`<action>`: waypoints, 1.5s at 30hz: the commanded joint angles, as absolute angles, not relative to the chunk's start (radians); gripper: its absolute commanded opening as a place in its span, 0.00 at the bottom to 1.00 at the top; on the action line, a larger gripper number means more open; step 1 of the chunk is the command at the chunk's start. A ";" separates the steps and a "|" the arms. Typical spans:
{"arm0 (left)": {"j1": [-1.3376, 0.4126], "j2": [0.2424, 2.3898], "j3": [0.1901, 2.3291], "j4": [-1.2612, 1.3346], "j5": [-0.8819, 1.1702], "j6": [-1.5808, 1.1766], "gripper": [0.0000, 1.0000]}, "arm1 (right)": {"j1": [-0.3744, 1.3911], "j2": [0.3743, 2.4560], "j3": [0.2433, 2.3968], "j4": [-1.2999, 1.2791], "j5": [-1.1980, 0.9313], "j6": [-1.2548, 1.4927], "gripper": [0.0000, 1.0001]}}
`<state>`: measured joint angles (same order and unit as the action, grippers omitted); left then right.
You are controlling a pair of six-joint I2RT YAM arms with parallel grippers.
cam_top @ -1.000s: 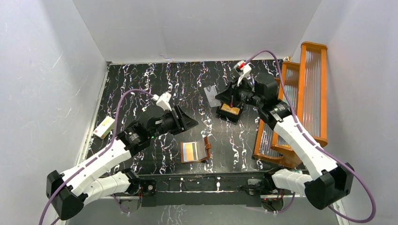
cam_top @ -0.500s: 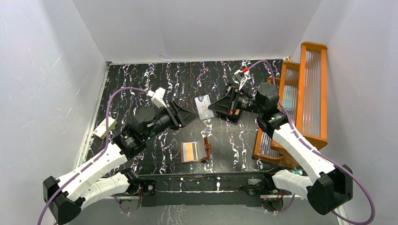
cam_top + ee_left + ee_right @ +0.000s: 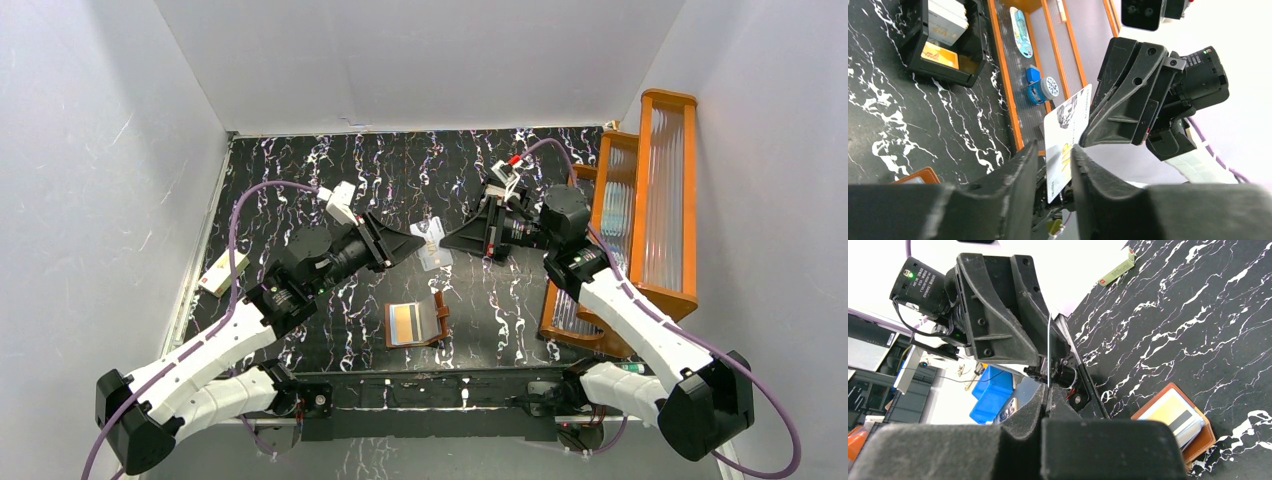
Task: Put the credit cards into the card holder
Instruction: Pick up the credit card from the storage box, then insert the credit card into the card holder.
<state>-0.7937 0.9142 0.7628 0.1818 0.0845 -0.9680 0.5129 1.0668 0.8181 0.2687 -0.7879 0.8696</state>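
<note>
While right pincer [image 3: 1048, 392] pinches the white card [image 3: 1068, 120], left pincer [image 3: 1054, 152] straddles it, grip unclear.

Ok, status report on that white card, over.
Right gripper shut on white card, midair. Left gripper straddling it, grip unclear. Card holder open on table, yellow card inside. Nothing in the way.

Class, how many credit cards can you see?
2. A white card held in mid-air by the right gripper, between the fingers of the left gripper; a yellow-orange card in the card holder. In the black tray, a thick white stack and an orange item, not clearly cards. Others may be hidden.
</note>
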 commanded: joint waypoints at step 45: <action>-0.788 0.986 0.376 0.099 0.125 -1.045 0.00 | 0.964 1.476 0.878 -0.378 0.134 0.608 0.49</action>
<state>-0.7937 0.9676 0.3965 0.0383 0.1043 -1.0580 0.9600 1.4662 0.8768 -0.3923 0.0837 0.6155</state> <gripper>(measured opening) 0.009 0.511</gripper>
